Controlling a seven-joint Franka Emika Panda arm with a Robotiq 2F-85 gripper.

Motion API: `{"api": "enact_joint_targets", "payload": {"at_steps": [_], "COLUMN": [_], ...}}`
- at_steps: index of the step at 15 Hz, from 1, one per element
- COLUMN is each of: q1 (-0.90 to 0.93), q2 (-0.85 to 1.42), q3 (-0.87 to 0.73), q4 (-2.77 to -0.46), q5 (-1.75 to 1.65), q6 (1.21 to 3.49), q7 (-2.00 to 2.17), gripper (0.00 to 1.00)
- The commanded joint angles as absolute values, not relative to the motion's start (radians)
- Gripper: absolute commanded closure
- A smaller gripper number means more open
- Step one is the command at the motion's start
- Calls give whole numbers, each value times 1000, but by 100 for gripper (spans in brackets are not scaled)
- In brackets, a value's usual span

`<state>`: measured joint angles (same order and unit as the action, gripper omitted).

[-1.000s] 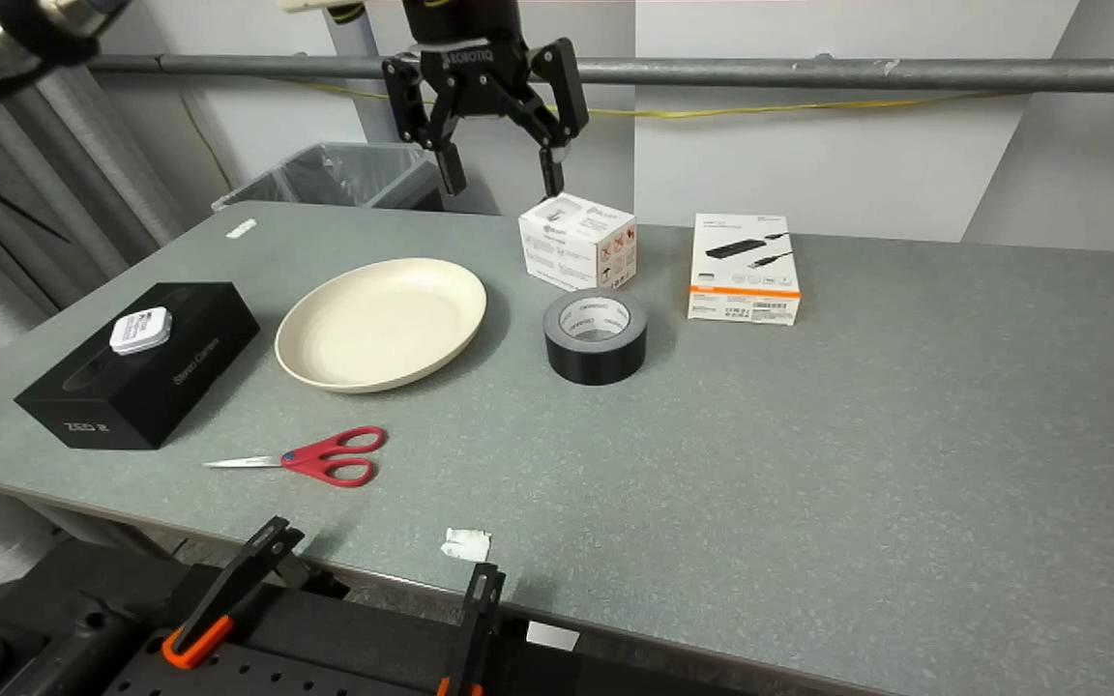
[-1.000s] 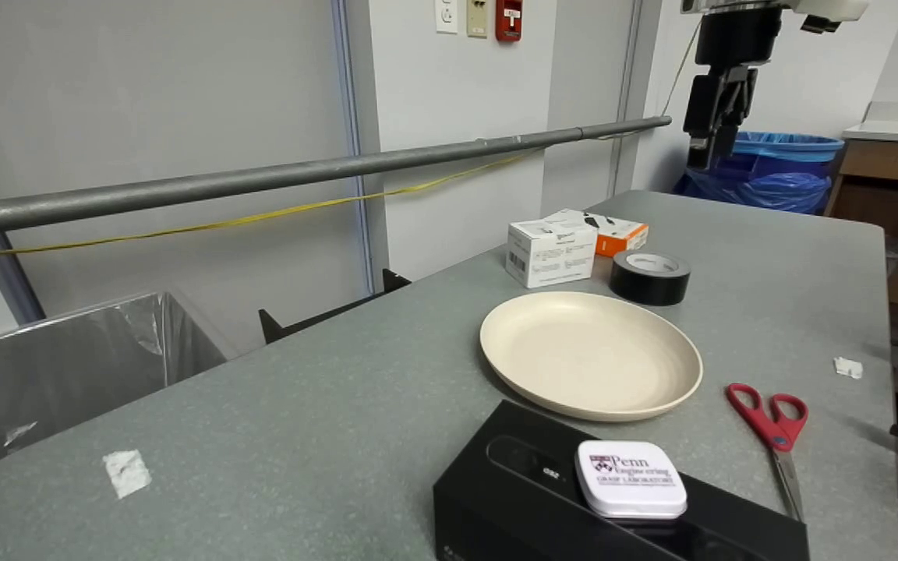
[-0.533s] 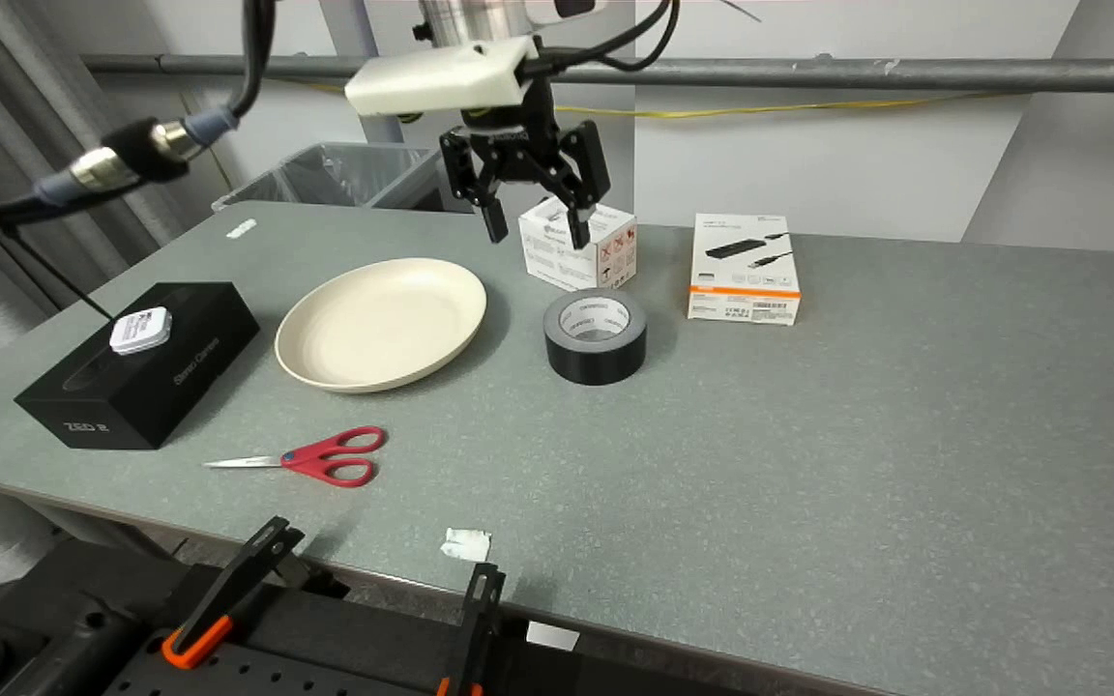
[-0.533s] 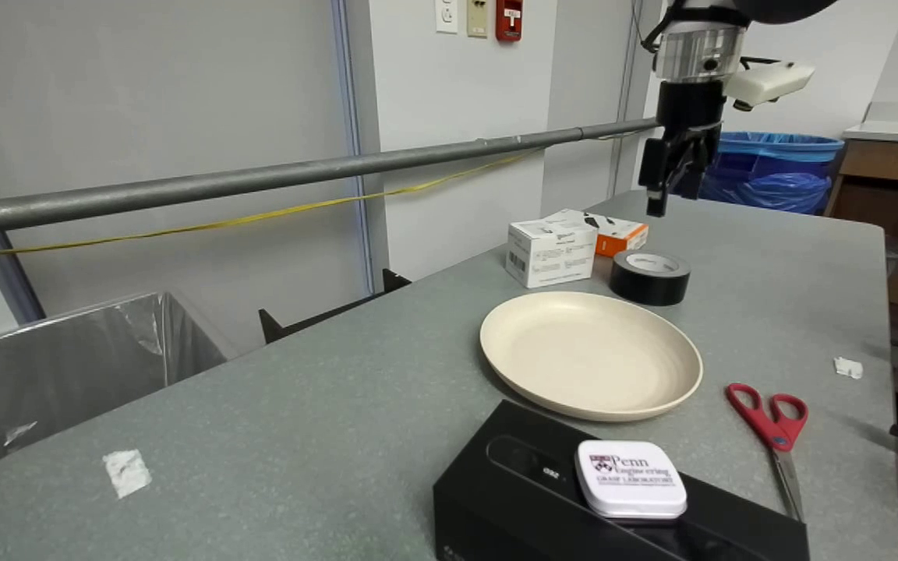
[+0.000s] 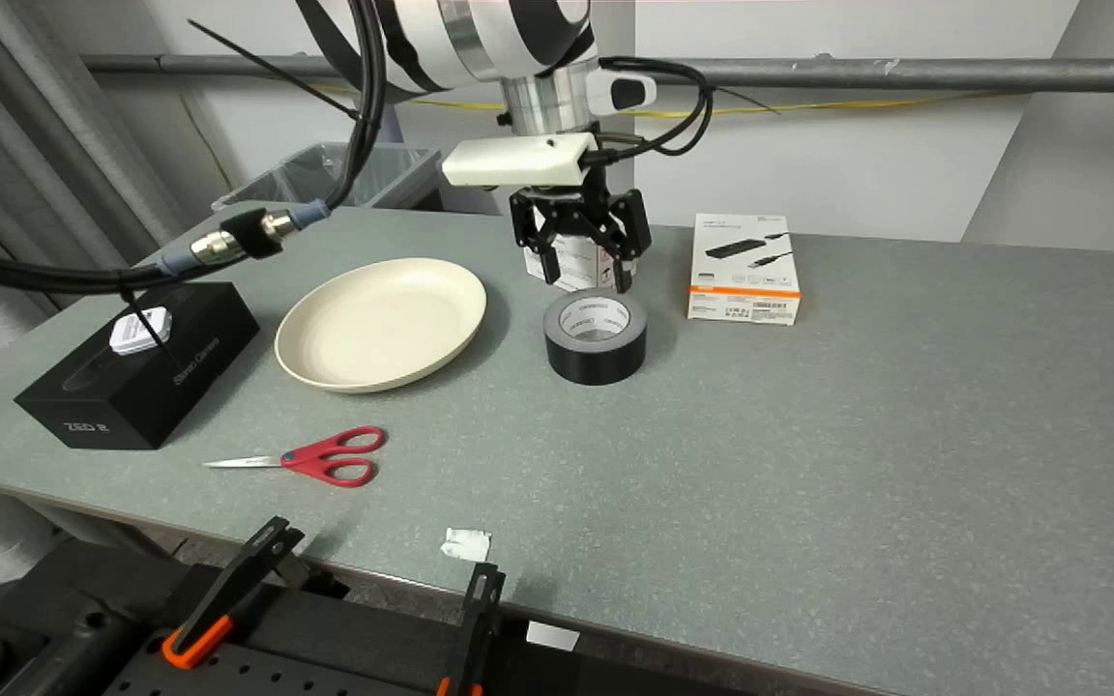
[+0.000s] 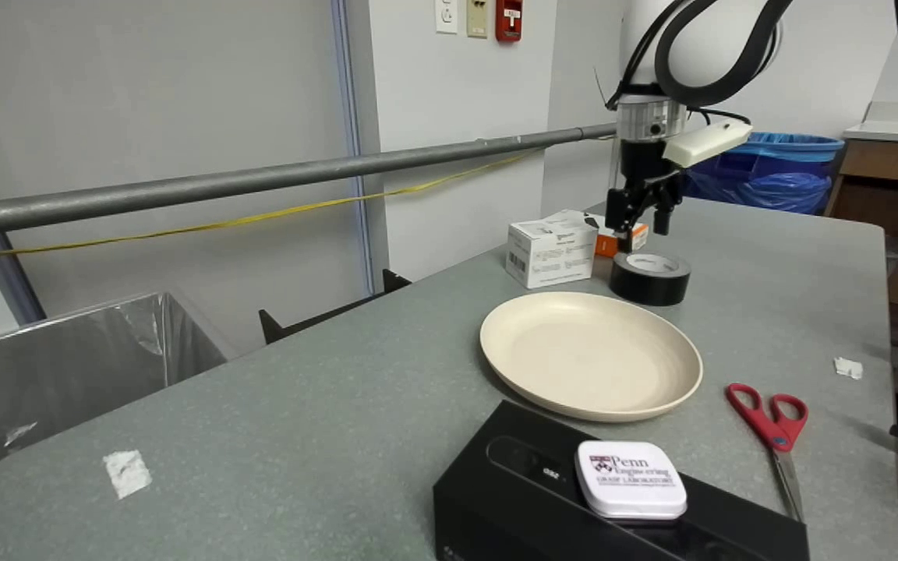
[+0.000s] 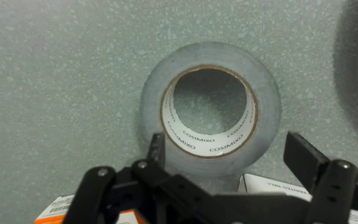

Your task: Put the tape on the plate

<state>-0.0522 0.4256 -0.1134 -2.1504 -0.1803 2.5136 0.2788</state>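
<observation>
The tape (image 5: 596, 363), a black roll with a hollow centre, lies flat on the table in both exterior views (image 6: 648, 288). It fills the middle of the wrist view (image 7: 210, 56). The cream plate (image 5: 381, 326) lies beside it, and also shows in an exterior view (image 6: 589, 354); it is out of the wrist view. My gripper (image 5: 587, 277) is open and empty, pointing down just above and slightly behind the tape (image 6: 643, 234). In the wrist view its fingers (image 7: 225, 140) are spread wide, the left one overlapping the tape's edge and the right one outside it.
A white box (image 5: 576, 263) stands right behind the tape, partly hidden by the gripper. A white and orange box (image 5: 746, 271) is beside it. Red scissors (image 5: 330, 459) and a black box (image 5: 146, 382) with a white tin (image 5: 141, 331) on it lie near the plate.
My open gripper has moved down and across from high above the table to just over the tape. The tape and the plate have not moved.
</observation>
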Motion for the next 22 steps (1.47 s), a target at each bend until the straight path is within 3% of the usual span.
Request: {"api": "enact_joint_targets", "payload": {"at_steps": [1,18,19,21,22], "q1": [-26,21,19,25,27], "q2": [531,517,519,517,515], "q3": [-126,-124,-120,-120,-120], "q4": [-2037,-2136,-2140,-2150,-2153], "q5": [-148,-158,-153,-156,-156], "q6": [2481,2519,2521,2531,2531], "q7": [289,279,276,278,278], "gripper": [0,0,25,34,44]}}
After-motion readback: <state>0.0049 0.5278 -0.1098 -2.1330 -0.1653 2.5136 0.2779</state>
